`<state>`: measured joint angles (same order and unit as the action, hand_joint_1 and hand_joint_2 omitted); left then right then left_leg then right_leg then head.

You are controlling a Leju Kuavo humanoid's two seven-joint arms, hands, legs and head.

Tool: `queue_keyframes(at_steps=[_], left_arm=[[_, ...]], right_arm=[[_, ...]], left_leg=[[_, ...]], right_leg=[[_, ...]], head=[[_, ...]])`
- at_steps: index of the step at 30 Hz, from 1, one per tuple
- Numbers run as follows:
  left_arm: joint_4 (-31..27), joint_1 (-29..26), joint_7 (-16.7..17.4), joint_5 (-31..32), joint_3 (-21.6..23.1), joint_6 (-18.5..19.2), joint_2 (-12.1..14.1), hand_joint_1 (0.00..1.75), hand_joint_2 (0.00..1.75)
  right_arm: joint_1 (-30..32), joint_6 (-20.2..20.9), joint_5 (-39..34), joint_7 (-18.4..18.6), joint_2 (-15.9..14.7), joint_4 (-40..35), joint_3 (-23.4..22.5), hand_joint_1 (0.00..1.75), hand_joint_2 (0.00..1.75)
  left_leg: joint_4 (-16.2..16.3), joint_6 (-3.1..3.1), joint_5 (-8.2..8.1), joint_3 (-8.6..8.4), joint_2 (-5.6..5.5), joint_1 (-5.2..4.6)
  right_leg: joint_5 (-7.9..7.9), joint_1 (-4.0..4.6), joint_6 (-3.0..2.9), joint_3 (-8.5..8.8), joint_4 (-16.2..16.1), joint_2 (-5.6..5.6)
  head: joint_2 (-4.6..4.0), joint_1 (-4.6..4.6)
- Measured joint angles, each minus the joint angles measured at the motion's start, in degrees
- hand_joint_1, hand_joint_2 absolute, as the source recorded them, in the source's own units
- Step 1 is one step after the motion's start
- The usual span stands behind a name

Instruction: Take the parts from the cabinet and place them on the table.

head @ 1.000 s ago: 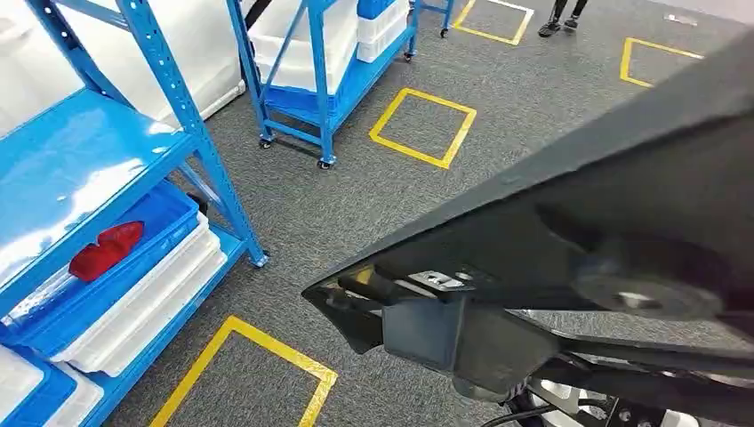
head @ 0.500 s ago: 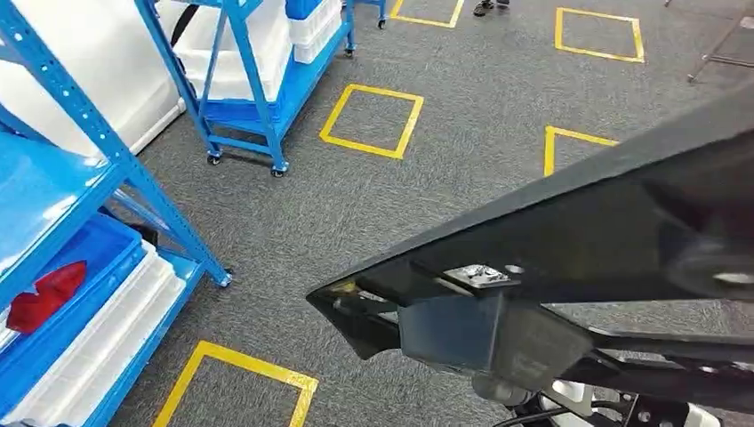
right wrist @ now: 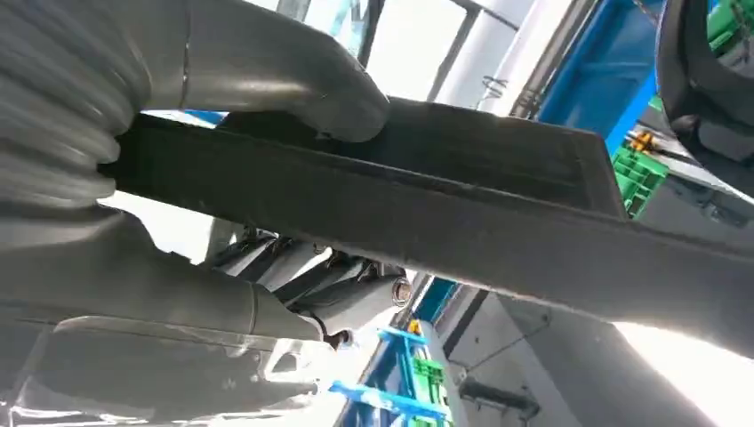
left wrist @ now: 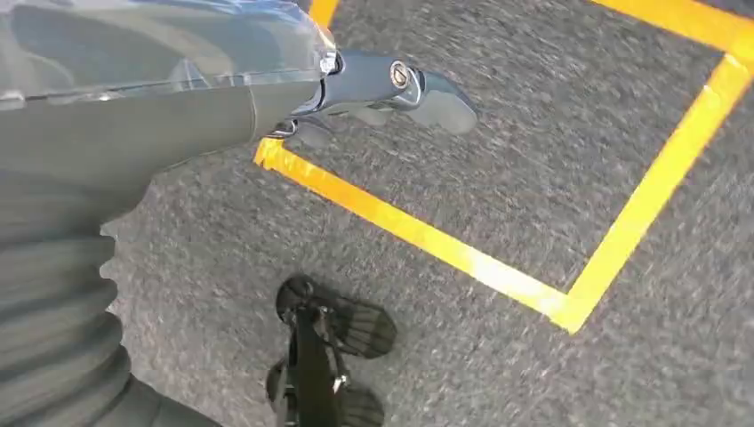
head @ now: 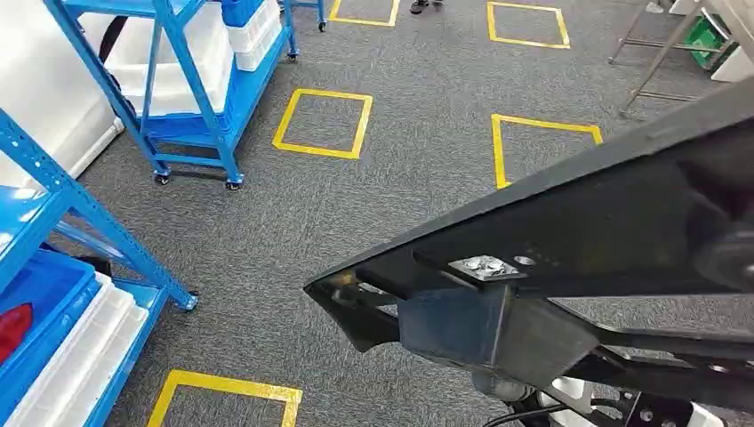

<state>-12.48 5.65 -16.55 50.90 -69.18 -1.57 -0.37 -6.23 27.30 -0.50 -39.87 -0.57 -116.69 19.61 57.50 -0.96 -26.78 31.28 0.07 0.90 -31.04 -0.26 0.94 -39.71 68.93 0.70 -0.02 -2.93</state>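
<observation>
A long black flat part [head: 622, 222] with a metal bracket under it crosses the right half of the head view, held out over the grey carpet. My right hand [right wrist: 178, 107] grips this black part [right wrist: 427, 205], the thumb lying over its top edge. The blue cabinet [head: 53, 205] stands at the left edge, with a red part [head: 11, 327] in a blue bin [head: 44, 285] on a lower shelf. My left hand [left wrist: 178, 116] hangs above the floor with its fingers [left wrist: 418, 84] stretched out and nothing in them.
A blue wheeled cart [head: 191, 98] with white bins stands at the back left. Yellow tape squares [head: 322, 123] mark the carpet. Metal table legs [head: 662, 53] show at the top right, and a person's feet [head: 425, 5] at the top edge.
The camera has turned to the right: the cabinet and cart slid toward the left edge and the table legs came into view. The black part stays in my right hand.
</observation>
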Motion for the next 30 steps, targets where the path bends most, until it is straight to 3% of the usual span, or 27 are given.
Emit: queue_keyframes(at_steps=[1, 2, 3, 4, 5, 6, 7, 8, 11, 12, 13, 14, 15, 16, 17, 18, 19, 21, 22, 23, 26, 27, 28, 29, 30], left_arm=[[0.0, -0.1, 0.0, 0.0, 0.0, 0.0, 0.0, 0.00, 1.75], [0.0, -0.2, 0.0, -0.2, 0.0, 0.0, 0.1, 0.00, 1.75], [0.0, -0.1, -0.1, -0.2, 0.0, 0.0, 0.1, 0.00, 1.75], [0.0, -0.1, -0.1, -0.3, 0.0, 0.0, 0.1, 0.00, 1.75], [0.0, 0.0, -0.1, -0.3, 0.0, 0.0, 0.1, 0.00, 1.75], [0.0, 0.1, -0.1, -0.3, 0.0, 0.0, 0.1, 0.00, 1.75], [0.0, 0.1, -0.1, -0.4, 0.0, 0.0, 0.1, 0.00, 1.75], [0.0, 0.1, -0.1, -0.4, 0.0, 0.0, 0.1, 0.00, 1.75], [0.0, 0.1, -0.1, -0.5, 0.0, 0.0, 0.1, 0.00, 1.75], [0.0, 0.3, -0.1, -0.5, 0.0, 0.0, 0.1, 0.00, 1.75], [0.0, 0.4, -0.1, -0.5, 0.0, 0.0, 0.1, 0.00, 1.75], [0.0, 0.3, -0.1, -0.4, 0.0, 0.1, 0.0, 0.00, 1.75], [0.0, 0.2, -0.1, -0.5, 0.0, 0.1, 0.1, 0.00, 1.75], [0.0, 0.0, -0.1, -0.5, 0.0, 0.1, 0.1, 0.00, 1.75], [0.0, -0.2, 0.1, -0.5, 0.0, 0.1, 0.2, 0.00, 1.75], [0.0, -0.2, 0.2, -0.6, 0.0, 0.1, 0.2, 0.00, 1.75], [0.0, -0.2, 0.3, -0.6, 0.0, 0.1, 0.2, 0.00, 1.75], [0.0, -0.2, 0.2, -0.4, 0.0, 0.4, 0.2, 0.00, 1.75], [0.0, -0.2, 0.0, -0.1, 0.0, 0.7, 0.3, 0.00, 1.75], [0.0, -0.2, 0.0, 0.2, 0.0, 0.9, 0.2, 0.00, 1.75], [0.0, 0.2, 0.1, 0.7, 0.1, 1.8, 0.2, 0.00, 1.75], [0.0, 0.6, 0.1, 0.7, 0.1, 2.0, 0.2, 0.00, 1.75], [0.0, 1.0, 0.1, 0.8, 0.1, 2.1, 0.1, 0.00, 1.75], [0.0, 1.2, 0.0, 0.9, 0.1, 2.1, 0.1, 0.00, 1.75], [0.0, 1.2, -0.2, 0.9, 0.2, 2.1, 0.1, 0.00, 1.75]], right_arm=[[0.0, -0.1, 0.1, 0.0, 0.0, 0.0, 0.0, 1.75, 1.75], [0.0, -0.2, 0.2, 0.0, 0.0, 0.0, 0.0, 1.75, 1.75], [0.0, -0.2, 0.2, 0.0, 0.0, 0.0, 0.0, 1.75, 1.75], [0.0, -0.4, 0.2, 0.0, 0.0, 0.0, 0.0, 1.75, 1.75], [-0.1, -0.7, 0.2, 0.0, 0.0, 0.0, 0.1, 1.75, 1.75], [-0.3, -0.9, 0.2, 0.0, -0.1, 0.0, 0.2, 1.75, 1.75], [-0.6, -0.9, 0.1, 0.0, -0.1, 0.0, 0.2, 1.75, 1.75], [-0.8, -0.9, 0.0, 0.0, -0.2, 0.0, 0.2, 1.75, 1.75], [-1.0, -1.0, -0.4, 0.0, -0.5, 0.0, 0.2, 1.75, 1.75], [-1.1, -1.0, -0.5, 0.0, -0.5, 0.0, 0.3, 1.75, 1.75], [-1.2, -1.0, -0.5, 0.0, -0.6, 0.0, 0.3, 1.75, 1.75], [-1.5, -1.0, -0.6, 0.0, -0.6, 0.1, 0.4, 1.75, 1.75], [-1.6, -1.0, -0.6, 0.0, -0.6, 0.1, 0.5, 1.75, 1.75], [-1.5, -1.1, -0.6, 0.0, -0.6, 0.1, 0.5, 1.75, 1.75], [-1.4, -1.3, -0.5, 0.0, -0.7, 0.2, 0.5, 1.75, 1.75], [-1.1, -1.6, -0.3, 0.0, -0.7, 0.2, 0.5, 1.75, 1.75], [-0.8, -1.8, -0.2, 0.0, -0.7, 0.2, 0.5, 1.75, 1.75], [-0.2, -2.2, 0.4, 0.0, -0.9, 0.2, 0.5, 1.75, 1.75], [0.1, -2.6, 0.5, 0.0, -1.0, 0.1, 0.6, 1.75, 1.75], [0.2, -3.0, 0.7, 0.0, -1.2, 0.0, 0.6, 1.75, 1.75], [0.3, -4.3, 1.1, 0.0, -2.1, -0.1, 0.9, 1.75, 1.75], [0.2, -4.5, 1.1, 0.0, -2.4, -0.1, 1.1, 1.75, 1.75], [0.0, -4.5, 1.1, 0.0, -2.8, -0.1, 1.3, 1.75, 1.75], [-0.7, -4.5, 1.1, 0.0, -3.1, 0.0, 1.6, 1.75, 1.75], [-1.7, -4.6, 1.1, 0.0, -3.3, 0.2, 2.0, 1.75, 1.75]], left_leg=[[0.0, -0.09, -0.07, 0.02, 0.83, -0.09], [0.0, -0.12, -0.10, 0.05, 1.50, -0.14], [0.0, -0.07, -0.15, 0.02, 2.20, -0.18], [0.0, -0.05, -0.23, -0.05, 2.79, -0.22], [0.0, 0.09, -0.32, -0.20, 3.33, -0.27], [0.0, 0.23, -0.46, -0.41, 3.78, -0.28], [0.0, 0.43, -0.61, -0.62, 4.21, -0.32], [0.1, 0.82, -0.83, -0.61, 4.74, -0.69], [-0.2, 1.60, -0.92, -1.00, 6.19, -0.49], [-0.2, 2.02, -1.32, -1.00, 6.68, -0.61], [1.0, 2.15, -2.21, -0.93, 4.36, -0.22], [4.1, 2.14, -4.19, 0.36, 2.28, -0.15], [9.1, 2.29, -6.69, 2.71, 0.98, -0.12], [13.7, 2.43, -8.60, 5.04, 0.46, -0.13], [17.4, 2.60, -9.48, 6.99, 0.35, -0.13], [18.1, 2.65, -8.88, 7.66, 0.34, -0.12], [16.1, 2.65, -7.02, 7.03, 0.31, -0.08], [6.2, 2.73, -1.18, 2.77, -0.51, 0.29], [1.7, 2.81, 0.26, 1.01, -2.89, 0.68], [0.8, 2.72, -0.68, 0.52, -4.12, 0.51], [1.2, 1.50, -0.41, 0.64, -2.68, 0.05], [0.6, 0.90, -0.03, 0.54, -2.10, 0.33], [0.3, 0.50, 0.21, 0.43, -1.53, 0.37], [0.2, 0.17, 0.24, 0.42, -1.07, 0.27], [0.2, 0.05, 0.21, 0.49, -0.39, 0.11]], right_leg=[[-1.91, -0.14, 0.13, -2.39, 4.9, -0.19], [-2.53, -0.21, 0.21, -3.84, 7.9, -0.26], [-1.65, -0.30, 0.21, -3.88, 7.8, -0.36], [0.19, -0.34, 0.15, -2.44, 5.0, -0.49], [2.72, -0.31, -0.04, 0.30, -0.1, -0.86], [4.95, -0.15, -0.39, 3.43, -5.8, -1.99], [5.26, 0.37, -0.95, 5.75, -10.4, -5.12], [5.22, 0.84, -1.23, 5.82, -10.8, -5.34], [5.28, 1.12, -1.69, 5.44, -10.8, -3.26], [5.76, 0.52, -2.27, 6.04, -11.7, -2.49], [5.94, 0.54, -2.52, 6.38, -12.2, -2.15], [6.04, 0.44, -2.86, 6.46, -12.2, -1.72], [5.97, 0.44, -3.04, 6.45, -12.2, -1.01], [5.93, 0.50, -3.11, 6.45, -12.2, -0.32], [5.92, 0.54, -3.13, 6.44, -12.1, 0.47], [5.91, 0.53, -3.11, 6.47, -12.0, 1.27], [5.82, 0.47, -2.99, 6.53, -11.8, 2.00], [5.47, 0.29, -2.54, 6.73, -11.3, 3.48], [5.16, 0.21, -2.21, 6.51, -10.8, 3.99], [4.96, 0.51, -1.85, 6.05, -10.2, 4.60], [5.55, -0.03, -0.79, 5.49, -10.6, 6.18], [5.51, 0.03, -0.40, 5.32, -10.5, 6.46], [4.87, 0.03, -0.31, 5.14, -9.6, 3.92], [3.21, 0.17, -0.08, 3.88, -7.2, 1.61], [1.03, 0.06, 0.19, 1.82, -3.1, 0.56]], head=[[0.00, 0.02], [0.00, 0.00], [0.00, 0.00], [0.00, 0.00], [0.00, 0.02], [0.00, 0.00], [0.00, 0.00], [0.00, 0.00], [0.00, 0.00], [0.00, 0.00], [0.00, 0.00], [0.00, 0.00], [0.00, 0.00], [0.00, 0.00], [0.00, 0.00], [0.00, 0.00], [0.00, 0.00], [0.00, 0.00], [0.00, 0.00], [0.00, 0.00], [0.00, 0.00], [0.00, 0.00], [0.00, 0.00], [0.00, 0.00], [0.00, 0.00]])
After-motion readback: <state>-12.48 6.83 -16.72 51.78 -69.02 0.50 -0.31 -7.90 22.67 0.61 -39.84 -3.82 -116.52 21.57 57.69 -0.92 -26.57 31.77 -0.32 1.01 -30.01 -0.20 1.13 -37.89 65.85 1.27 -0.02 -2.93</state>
